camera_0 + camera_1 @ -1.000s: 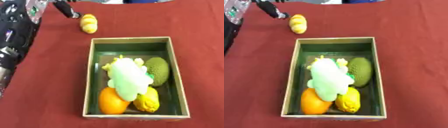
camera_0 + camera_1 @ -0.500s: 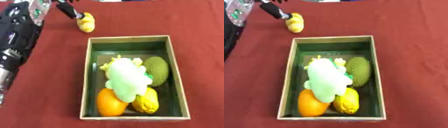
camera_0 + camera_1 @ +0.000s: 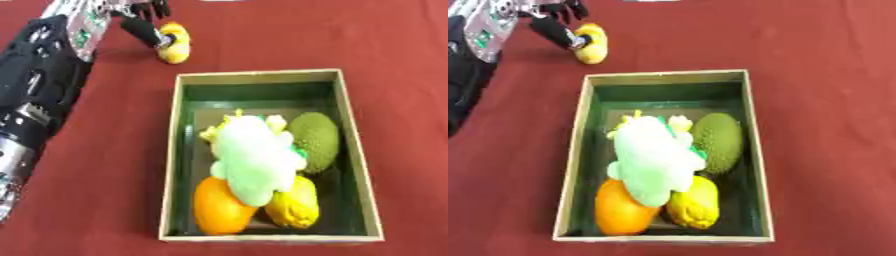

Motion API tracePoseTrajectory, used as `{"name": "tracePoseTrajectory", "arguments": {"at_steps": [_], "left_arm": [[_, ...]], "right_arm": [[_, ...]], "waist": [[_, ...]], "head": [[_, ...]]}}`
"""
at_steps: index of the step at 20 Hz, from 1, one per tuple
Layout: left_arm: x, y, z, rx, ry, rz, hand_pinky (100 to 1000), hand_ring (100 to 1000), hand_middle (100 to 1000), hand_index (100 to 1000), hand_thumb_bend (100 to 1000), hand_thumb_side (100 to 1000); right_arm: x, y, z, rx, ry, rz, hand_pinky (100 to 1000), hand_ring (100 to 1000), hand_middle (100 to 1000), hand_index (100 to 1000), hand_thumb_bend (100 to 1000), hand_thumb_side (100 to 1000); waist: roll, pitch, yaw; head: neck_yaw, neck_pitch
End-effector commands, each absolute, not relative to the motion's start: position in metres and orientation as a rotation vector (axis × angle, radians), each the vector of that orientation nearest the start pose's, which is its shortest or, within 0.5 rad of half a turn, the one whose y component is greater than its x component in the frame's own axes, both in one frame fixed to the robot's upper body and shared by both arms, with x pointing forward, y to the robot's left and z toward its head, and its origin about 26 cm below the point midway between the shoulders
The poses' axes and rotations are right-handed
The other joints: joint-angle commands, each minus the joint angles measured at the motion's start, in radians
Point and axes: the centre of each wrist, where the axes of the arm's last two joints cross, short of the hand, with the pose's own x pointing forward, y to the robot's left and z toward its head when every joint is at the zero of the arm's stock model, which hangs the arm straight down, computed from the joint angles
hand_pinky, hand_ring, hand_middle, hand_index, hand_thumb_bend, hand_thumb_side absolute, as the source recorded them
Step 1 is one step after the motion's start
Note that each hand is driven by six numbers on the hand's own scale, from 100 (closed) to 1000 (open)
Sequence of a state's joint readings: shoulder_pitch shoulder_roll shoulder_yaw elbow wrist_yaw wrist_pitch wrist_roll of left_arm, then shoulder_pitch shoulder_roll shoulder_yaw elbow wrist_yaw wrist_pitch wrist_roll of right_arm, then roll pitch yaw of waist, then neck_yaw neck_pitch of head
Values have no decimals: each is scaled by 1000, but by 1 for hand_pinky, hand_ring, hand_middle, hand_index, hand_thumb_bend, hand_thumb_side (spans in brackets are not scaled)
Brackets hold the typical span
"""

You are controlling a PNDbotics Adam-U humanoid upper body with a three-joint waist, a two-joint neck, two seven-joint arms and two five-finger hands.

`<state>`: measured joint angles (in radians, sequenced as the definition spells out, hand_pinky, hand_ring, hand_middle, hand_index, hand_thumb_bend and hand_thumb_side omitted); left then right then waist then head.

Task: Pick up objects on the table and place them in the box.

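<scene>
The small yellow fruit [image 3: 174,42] (probably light and rounded, so liable to roll) is being touched by the left robot hand [image 3: 143,25], fingers curling beside it, and is best pinched across its middle.

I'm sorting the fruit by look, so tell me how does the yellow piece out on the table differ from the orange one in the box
The yellow piece lies outside the box on the red cloth, at the left hand; the orange fruit sits in the box's near left corner. The yellow piece is ribbed and looks smaller; the orange fruit is rounder. The yellow piece lies uncovered; a pale green plush partly overlaps the orange fruit. Both look like toy fruit.
</scene>
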<state>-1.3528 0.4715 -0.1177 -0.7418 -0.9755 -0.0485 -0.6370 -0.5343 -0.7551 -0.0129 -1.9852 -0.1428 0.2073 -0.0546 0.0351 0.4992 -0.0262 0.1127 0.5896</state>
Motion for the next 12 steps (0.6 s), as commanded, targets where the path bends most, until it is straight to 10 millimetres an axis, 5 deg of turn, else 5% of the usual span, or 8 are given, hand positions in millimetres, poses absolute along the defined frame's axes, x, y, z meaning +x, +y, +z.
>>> {"name": "tracePoseTrajectory", "arguments": {"at_steps": [1, 9, 12], "left_arm": [[501, 255, 355, 988, -1228, -1458, 819, 787, 773, 863, 367, 399], [505, 256, 340, 942, -1184, -1483, 793, 723, 700, 788, 264, 280], [505, 257, 339, 958, -1196, -1465, 756, 651, 611, 698, 192, 143]], "right_arm": [[294, -297, 325, -473, -2283, 590, 794, 728, 781, 871, 100, 516], [294, -297, 326, -463, -2295, 573, 795, 727, 780, 871, 100, 521], [295, -297, 326, -460, -2295, 570, 795, 727, 780, 870, 100, 522]], "waist": [[-4, -20, -2], [-7, -12, -10], [-7, -12, -13]], "head": [[4, -15], [15, -21], [17, -22]]}}
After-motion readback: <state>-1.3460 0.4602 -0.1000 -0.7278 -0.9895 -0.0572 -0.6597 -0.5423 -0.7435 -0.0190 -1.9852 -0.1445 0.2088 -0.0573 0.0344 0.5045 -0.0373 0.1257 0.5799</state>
